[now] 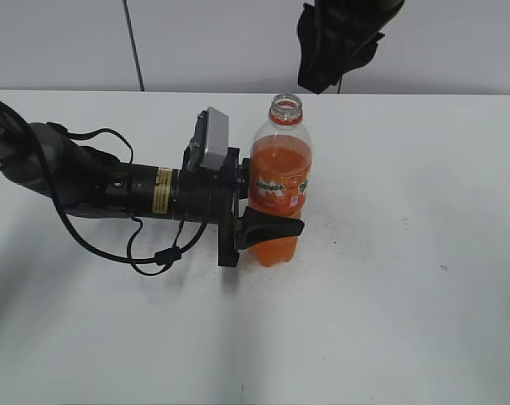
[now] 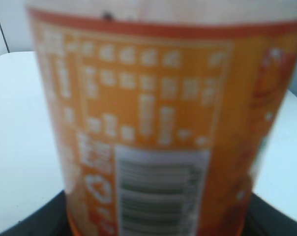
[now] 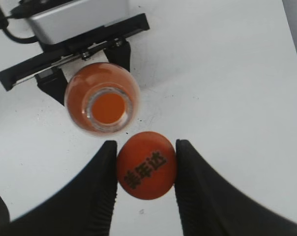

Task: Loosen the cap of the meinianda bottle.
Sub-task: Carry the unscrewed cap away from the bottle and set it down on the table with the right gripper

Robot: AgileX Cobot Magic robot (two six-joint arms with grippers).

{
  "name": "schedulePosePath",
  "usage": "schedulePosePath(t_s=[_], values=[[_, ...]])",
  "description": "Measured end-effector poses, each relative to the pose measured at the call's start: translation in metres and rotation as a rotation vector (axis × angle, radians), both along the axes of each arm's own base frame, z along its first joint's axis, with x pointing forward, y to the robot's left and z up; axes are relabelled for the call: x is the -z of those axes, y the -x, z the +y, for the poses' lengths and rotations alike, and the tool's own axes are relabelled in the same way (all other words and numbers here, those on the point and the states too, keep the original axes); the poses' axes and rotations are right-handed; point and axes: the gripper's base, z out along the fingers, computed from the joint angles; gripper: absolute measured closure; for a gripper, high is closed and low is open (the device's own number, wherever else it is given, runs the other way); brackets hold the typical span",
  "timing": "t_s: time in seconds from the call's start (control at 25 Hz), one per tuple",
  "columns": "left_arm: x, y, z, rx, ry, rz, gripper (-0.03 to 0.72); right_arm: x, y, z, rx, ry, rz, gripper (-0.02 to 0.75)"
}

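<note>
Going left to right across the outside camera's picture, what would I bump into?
Left arm → its wrist camera → left gripper clamping the meinianda bottle, uncapped → bare white table.

Meinianda bottle (image 2: 148, 132) label print blurred, cropped.

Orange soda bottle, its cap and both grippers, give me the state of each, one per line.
Tall clear plastic bottle of orange soda: upright on the table, mouth open, cap off, nearly full.
Small round orange screw cap: off the bottle, held between the right gripper's fingers, above and beside the mouth.
Left gripper: shut on the bottle's lower body.
Right gripper: shut on the cap.
</note>
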Motion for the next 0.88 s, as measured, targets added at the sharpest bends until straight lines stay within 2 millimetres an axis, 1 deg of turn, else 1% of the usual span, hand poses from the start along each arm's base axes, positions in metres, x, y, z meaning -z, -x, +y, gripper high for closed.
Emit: schedulePosePath(t_s=[0.08, 0.16, 0.28, 0.4, 0.52, 0.6, 0.64, 0.68, 0.8, 0.88], values=[[0.000, 0.000, 0.000, 0.000, 0.000, 0.000, 0.284, 0.000, -0.006, -0.009, 0.147, -0.044, 0.020, 0.467], [0.000, 0.000, 0.000, 0.000, 0.000, 0.000, 0.284, 0.000, -0.017, -0.024, 0.319, -0.092, 0.038, 0.467], [0.000, 0.000, 0.000, 0.000, 0.000, 0.000, 0.284, 0.003, -0.038, -0.061, 0.560, -0.136, 0.059, 0.467], [0.000, 0.000, 0.000, 0.000, 0.000, 0.000, 0.284, 0.018, -0.048, -0.102, 0.737, -0.135, 0.092, 0.467], [0.000, 0.000, 0.000, 0.000, 0.000, 0.000, 0.284, 0.042, -0.050, -0.140, 0.887, -0.142, 0.117, 0.467], [0.000, 0.000, 0.000, 0.000, 0.000, 0.000, 0.284, 0.064, -0.046, -0.162, 0.965, -0.163, 0.137, 0.467], [0.000, 0.000, 0.000, 0.000, 0.000, 0.000, 0.284, 0.073, -0.045, -0.173, 1.004, -0.194, 0.140, 0.467], [0.000, 0.000, 0.000, 0.000, 0.000, 0.000, 0.284, 0.087, -0.044, -0.182, 1.043, -0.224, 0.155, 0.467], [0.000, 0.000, 0.000, 0.000, 0.000, 0.000, 0.284, 0.128, -0.035, -0.202, 1.141, -0.308, 0.185, 0.467], [0.000, 0.000, 0.000, 0.000, 0.001, 0.001, 0.284, 0.153, -0.028, -0.209, 1.192, -0.342, 0.205, 0.467]])
